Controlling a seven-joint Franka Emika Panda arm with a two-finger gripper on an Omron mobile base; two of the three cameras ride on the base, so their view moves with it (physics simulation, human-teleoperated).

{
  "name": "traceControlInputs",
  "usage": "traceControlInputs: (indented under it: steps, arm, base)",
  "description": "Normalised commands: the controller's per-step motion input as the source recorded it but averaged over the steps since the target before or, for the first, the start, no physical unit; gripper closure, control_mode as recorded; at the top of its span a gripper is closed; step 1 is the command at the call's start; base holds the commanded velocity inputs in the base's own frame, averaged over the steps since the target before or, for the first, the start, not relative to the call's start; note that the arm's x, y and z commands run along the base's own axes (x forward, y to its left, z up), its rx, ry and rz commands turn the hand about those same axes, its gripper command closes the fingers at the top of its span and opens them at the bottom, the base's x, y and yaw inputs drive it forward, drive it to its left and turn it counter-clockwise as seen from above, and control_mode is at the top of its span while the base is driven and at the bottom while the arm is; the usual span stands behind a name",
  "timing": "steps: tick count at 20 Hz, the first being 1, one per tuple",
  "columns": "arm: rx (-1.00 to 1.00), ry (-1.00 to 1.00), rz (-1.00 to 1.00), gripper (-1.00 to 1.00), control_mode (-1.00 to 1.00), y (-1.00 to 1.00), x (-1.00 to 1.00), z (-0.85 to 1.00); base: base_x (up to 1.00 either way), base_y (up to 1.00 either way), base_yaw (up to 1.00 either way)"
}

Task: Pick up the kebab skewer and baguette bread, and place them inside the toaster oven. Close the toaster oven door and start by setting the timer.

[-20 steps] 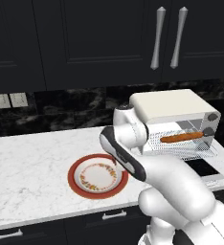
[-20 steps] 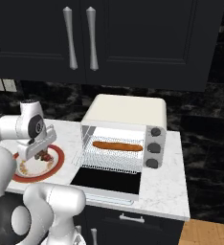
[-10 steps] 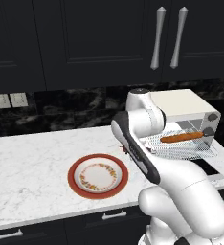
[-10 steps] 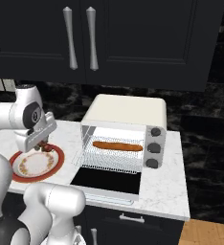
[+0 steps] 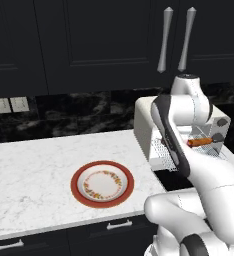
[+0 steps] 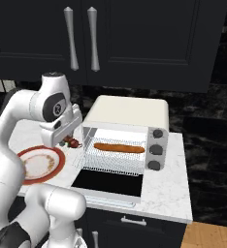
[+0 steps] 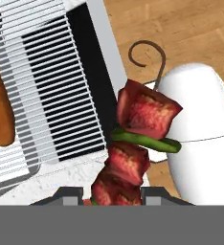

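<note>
Your kebab skewer [image 7: 135, 143] is pinched in the end effector [image 6: 69, 142], lifted off the bench [image 5: 34, 165] and hanging just left of the toaster oven [image 6: 127, 128]. Its long axis runs crosswise to the fingers, chunks lined up beneath the hand. The oven mouth lies to the right of the skewer, with the toaster oven door [image 6: 108, 184] dropped flat in front and the baguette bread [image 6: 119, 147] already lying crosswise on the rack [image 7: 61, 86]. The emptied plate [image 5: 102, 183] sits on the bench further left. You will likely need to carry the skewer rightward, over the door, onto the rack beside the loaf.
</note>
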Motion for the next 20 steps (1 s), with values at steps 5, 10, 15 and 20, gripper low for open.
traceControlInputs:
  steps: [5,10,15,20]
  arm:
    - [0.00,0.06,-0.02,1.00,-1.00,-1.00,-0.12,0.18]
    - [0.00,-0.03,0.15,1.00,-1.00,-0.94,-0.04,-0.27]
    - [0.06,-0.20,0.29,1.00,-1.00,-0.60,0.01,-0.47]
    - [0.07,-0.22,0.18,1.00,-1.00,-0.34,0.30,-0.45]
  base:
    - [0.00,0.00,0.00]
    - [0.00,0.00,0.00]
    - [0.00,0.00,0.00]
    - [0.00,0.00,0.00]
